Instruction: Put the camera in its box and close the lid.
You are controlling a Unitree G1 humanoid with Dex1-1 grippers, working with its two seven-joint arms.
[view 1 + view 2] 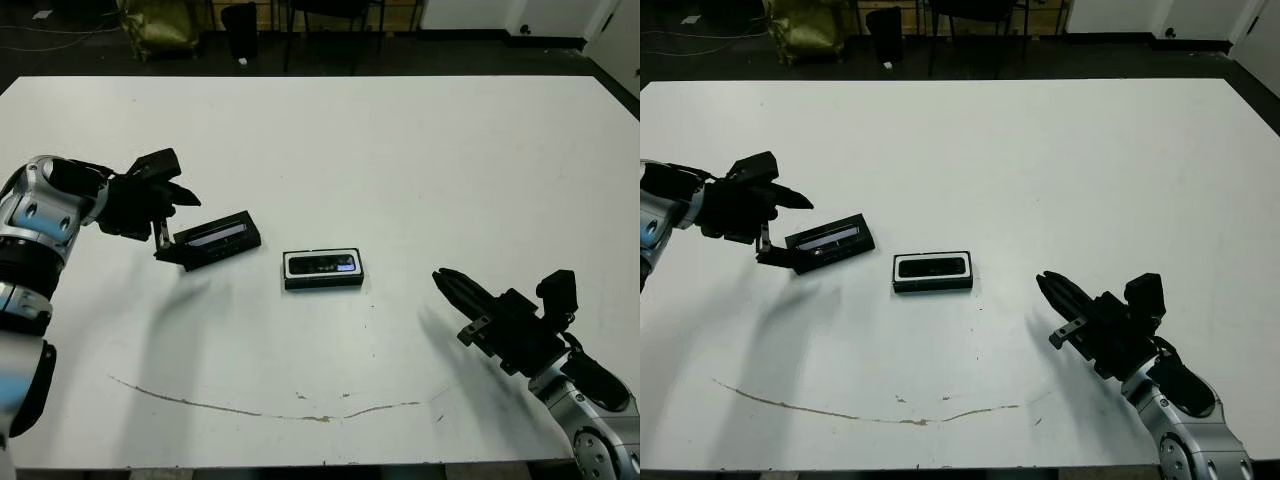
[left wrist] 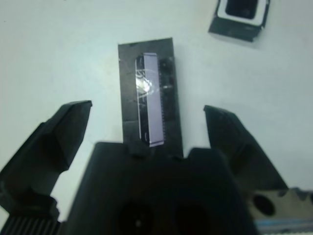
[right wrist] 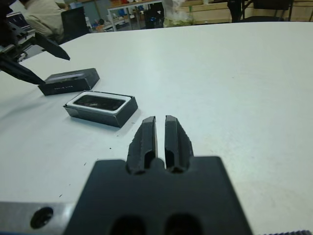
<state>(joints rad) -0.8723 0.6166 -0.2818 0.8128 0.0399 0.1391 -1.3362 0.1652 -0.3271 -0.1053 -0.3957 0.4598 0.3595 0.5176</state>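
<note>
- From the head cam I'm looking at a white table with the box sitting roughly mid-table, a bit toward my left side.
- The camera is lying flat inside the box, white lining showing as a rim all round it. Nothing on top of it, so the box is uncovered.
- The lid lies on the table just left of the box, close but not touching, turned at a slight angle to it. Its glossy strip faces up.
- My left gripper is right at the lid's far-left end, fingers spread wide apart. In the left wrist view the lid runs straight out between the two fingers, with a gap on each side, so nothing is clamped. Can't say for sure whether a fingertip touches the lid's end edge or just hovers at it.
- My right gripper hangs over bare table well to the right of the box, pointing toward it. Its fingers are pressed together with only a thin slit between them, and they hold nothing.
- In the right wrist view a person sits beyond the table's far edge.
</note>
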